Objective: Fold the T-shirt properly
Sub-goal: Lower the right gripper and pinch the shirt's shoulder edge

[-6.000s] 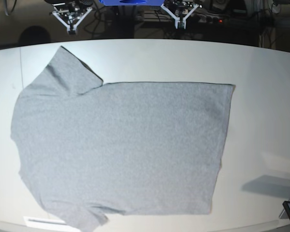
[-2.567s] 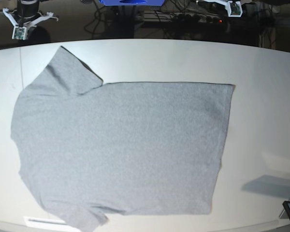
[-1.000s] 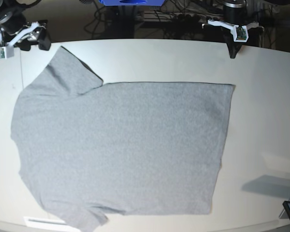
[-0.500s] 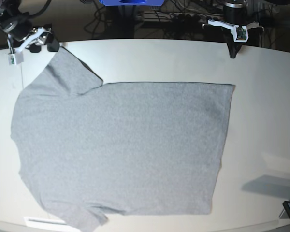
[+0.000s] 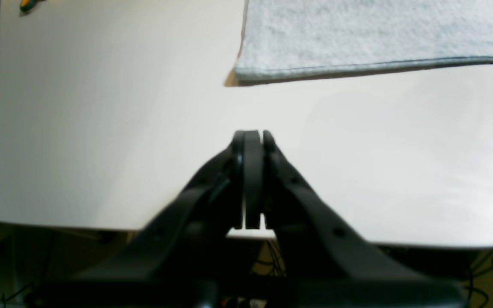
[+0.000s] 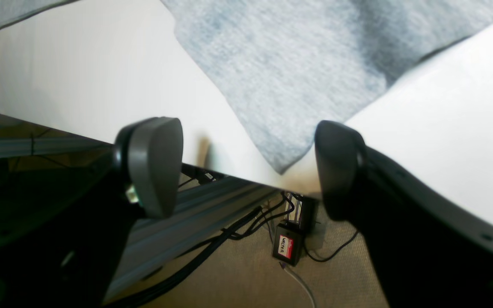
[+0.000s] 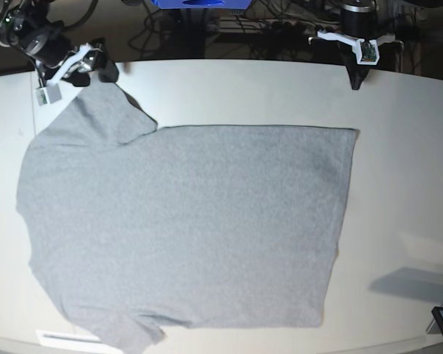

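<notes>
Right claw point(image 6: 246, 167) spread around the T-shirt point(image 7: 184, 221) sleeve tip; left claw point(image 5: 253, 141) pressed together. Pinching only the tip risks slipping.

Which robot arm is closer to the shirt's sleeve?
The right. Its open end effector straddles the tip of the T-shirt sleeve. The left end effector, shut, hangs over bare table near the hem corner.

A robotics lab: a grey T-shirt on a white table point(image 7: 207, 92) backed by tangled cables point(image 7: 280, 29) and a power strip point(image 6: 288, 244).
</notes>
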`<state>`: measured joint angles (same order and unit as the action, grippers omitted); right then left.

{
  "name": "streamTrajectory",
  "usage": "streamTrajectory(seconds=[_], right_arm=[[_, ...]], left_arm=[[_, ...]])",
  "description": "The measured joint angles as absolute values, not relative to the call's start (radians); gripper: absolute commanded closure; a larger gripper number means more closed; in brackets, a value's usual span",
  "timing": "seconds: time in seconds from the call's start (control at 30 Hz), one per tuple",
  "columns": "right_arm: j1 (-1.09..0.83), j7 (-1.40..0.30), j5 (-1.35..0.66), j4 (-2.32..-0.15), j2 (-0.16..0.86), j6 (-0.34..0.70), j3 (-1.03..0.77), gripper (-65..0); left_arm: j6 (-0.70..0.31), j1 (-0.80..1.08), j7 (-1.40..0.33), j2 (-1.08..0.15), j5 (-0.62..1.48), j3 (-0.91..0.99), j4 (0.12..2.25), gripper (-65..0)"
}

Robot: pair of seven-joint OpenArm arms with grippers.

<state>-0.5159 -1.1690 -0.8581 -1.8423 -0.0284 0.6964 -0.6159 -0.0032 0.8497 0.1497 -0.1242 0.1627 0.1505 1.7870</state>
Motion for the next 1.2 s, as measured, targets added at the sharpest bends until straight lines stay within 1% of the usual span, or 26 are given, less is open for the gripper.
streamTrajectory(seconds=[0.47,0.5,0.6,0.67,0.93,1.17,1.2], right_arm=[[-0.471,-1.188,-0.842,-1.839,-0.028,0.696,-0.613,-45.8],[-0.466,-1.188,-0.839,-1.839,-0.028,0.695,-0.612,-44.7],[-0.460,-1.188,-0.838,-1.839,-0.028,0.695,-0.612,-38.2],[-0.458,-1.192,-0.838,-1.839,-0.031,0.695,-0.611,-36.4],[-0.450,-1.145,-0.878,-1.761,-0.022,0.703,-0.565,-36.6],[-0.507,-1.181,-0.838,-1.858,-0.011,0.694,-0.572,-36.6],[-0.514,-1.181,-0.840,-1.858,-0.012,0.677,-0.572,-36.6]], left_arm=[[-0.003,0.842,0.150,-0.125,0.163,0.151,1.786,0.0],[-0.003,0.843,0.150,-0.125,0.163,0.151,1.786,0.0],[-0.003,0.843,0.150,-0.125,0.163,0.151,1.786,0.0],[-0.003,0.843,0.150,-0.125,0.163,0.151,1.786,0.0],[-0.003,0.843,0.150,-0.125,0.162,0.151,1.786,0.0],[-0.003,0.843,0.150,-0.125,0.162,0.151,1.786,0.0],[-0.004,0.843,0.150,-0.125,0.162,0.151,1.786,0.0]])
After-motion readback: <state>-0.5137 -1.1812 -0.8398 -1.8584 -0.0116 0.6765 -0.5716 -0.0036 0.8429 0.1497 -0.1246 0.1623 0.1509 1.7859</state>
